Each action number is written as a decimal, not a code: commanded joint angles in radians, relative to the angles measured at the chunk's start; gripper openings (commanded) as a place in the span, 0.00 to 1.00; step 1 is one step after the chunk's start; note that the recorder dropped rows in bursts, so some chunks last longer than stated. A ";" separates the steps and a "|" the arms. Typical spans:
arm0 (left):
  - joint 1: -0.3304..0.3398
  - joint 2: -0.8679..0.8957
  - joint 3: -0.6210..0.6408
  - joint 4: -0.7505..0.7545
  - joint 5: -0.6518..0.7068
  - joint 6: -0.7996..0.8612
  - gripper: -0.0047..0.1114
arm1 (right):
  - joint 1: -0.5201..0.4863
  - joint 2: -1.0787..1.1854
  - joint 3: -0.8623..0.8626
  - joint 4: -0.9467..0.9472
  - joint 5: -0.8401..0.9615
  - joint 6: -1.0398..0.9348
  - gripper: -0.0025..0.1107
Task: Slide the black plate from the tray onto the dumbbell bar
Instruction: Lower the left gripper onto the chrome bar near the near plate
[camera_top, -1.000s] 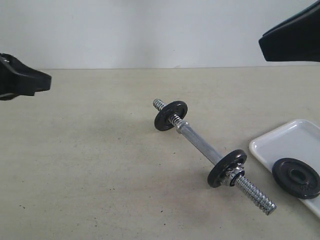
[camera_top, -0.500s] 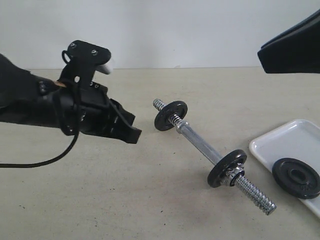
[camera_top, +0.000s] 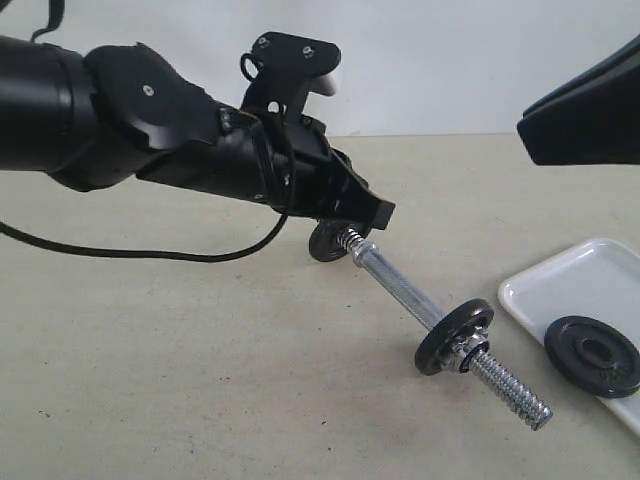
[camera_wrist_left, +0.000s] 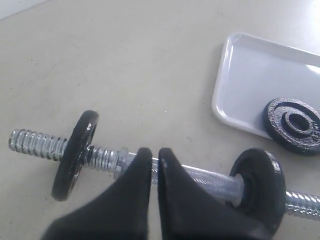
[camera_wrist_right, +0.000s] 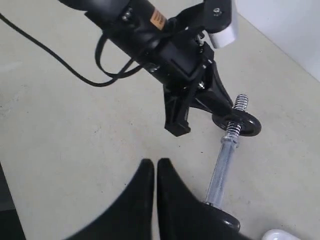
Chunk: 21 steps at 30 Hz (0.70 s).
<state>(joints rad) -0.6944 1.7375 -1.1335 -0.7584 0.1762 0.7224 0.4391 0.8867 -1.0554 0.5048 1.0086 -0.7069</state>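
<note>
Beige worktop (camera_top: 150, 380) with the two-arm rig at an early stage of the task. The left arm (camera_top: 150, 120) reaches across the middle and hangs over the far end of the dumbbell bar (camera_top: 400, 285), a chrome rod with threaded ends lying diagonally on the worktop. The white tray (camera_top: 580, 280) sits near the bar's near end, apart from it. Two black discs are mounted on the bar already, the near disc (camera_top: 453, 337) and the far disc (camera_top: 325, 245), the latter partly hidden behind the arm. The black plate (camera_top: 592, 355) lies flat in the tray at its near edge, with nothing touching it. The left fingers (camera_wrist_left: 132, 185) are pressed together with nothing between them, well above the knurled shaft. The right fingers (camera_wrist_right: 140, 195) are likewise pressed together and hold nothing, and they are well apart from the tray. Progress, as judged: nothing is done yet. Grasping the plate, carrying it to the bar and threading it on all remain.
</note>
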 joint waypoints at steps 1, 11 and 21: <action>-0.004 0.067 -0.046 -0.011 0.005 -0.023 0.08 | 0.001 -0.005 -0.003 0.006 0.010 -0.026 0.02; -0.004 0.190 -0.143 -0.011 0.012 -0.127 0.08 | 0.001 -0.005 -0.003 0.006 0.010 -0.028 0.02; -0.004 0.273 -0.204 -0.009 -0.027 -0.401 0.08 | 0.001 -0.005 -0.003 0.006 0.010 -0.037 0.02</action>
<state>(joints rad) -0.6944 1.9911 -1.3259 -0.7620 0.1439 0.3705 0.4391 0.8867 -1.0554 0.5048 1.0127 -0.7319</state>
